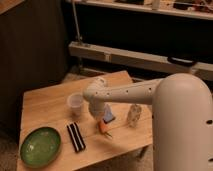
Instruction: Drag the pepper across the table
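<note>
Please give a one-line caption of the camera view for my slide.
Robot claw at the small orange-red toy pepper on the light wooden plank table.

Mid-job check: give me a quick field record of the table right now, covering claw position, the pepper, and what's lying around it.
claw: low over the table, directly above the pepper
pepper: lying on the table, towards the front edge
claw-pepper contact: cannot tell
table: light wooden top
cup: upright, left of the claw
pale blue piece: just behind the pepper
white bottle: upright, right of the pale blue piece
black striped piece: left of the pepper
green plate: front left corner
</note>
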You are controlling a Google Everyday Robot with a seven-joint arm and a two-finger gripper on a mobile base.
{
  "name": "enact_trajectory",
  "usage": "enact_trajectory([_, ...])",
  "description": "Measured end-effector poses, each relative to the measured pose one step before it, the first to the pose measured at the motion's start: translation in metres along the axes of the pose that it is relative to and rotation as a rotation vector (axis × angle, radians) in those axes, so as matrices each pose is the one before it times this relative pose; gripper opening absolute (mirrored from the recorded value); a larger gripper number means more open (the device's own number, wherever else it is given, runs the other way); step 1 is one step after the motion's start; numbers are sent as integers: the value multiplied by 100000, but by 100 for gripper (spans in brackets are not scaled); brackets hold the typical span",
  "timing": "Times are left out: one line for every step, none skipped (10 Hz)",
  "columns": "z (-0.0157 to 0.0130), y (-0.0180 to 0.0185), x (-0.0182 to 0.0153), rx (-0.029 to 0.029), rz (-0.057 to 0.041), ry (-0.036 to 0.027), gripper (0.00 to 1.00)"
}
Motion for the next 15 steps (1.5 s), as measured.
enact_trajectory([-7,45,-29,76,478,34,62])
enact_trajectory([140,135,-245,-33,829,-223,62])
enact_trajectory([90,94,-166,116,525,35,62])
enact_trajectory([75,115,-111,77,433,113,62])
enact_trajectory([223,137,3,750,954,438,62])
enact_trajectory([120,249,-150,634,859,-19,62])
enact_trajectory([-181,2,21,347,96,147,62])
enact_trajectory([-253,-380,195,629,-571,233,62])
enact_trajectory([-96,-220,53,591,-306,-79,62])
enact_trajectory([-121,-38,-67,718,131,-392,62])
enact_trajectory([64,-128,-85,363,-137,-384,62])
enact_trajectory([43,-408,-66,194,-577,-677,62])
enact_trajectory([74,-222,-108,-135,-90,-668,62])
enact_trajectory([-32,105,-199,-405,759,-506,62])
enact_trajectory([5,215,-478,-620,962,-919,62])
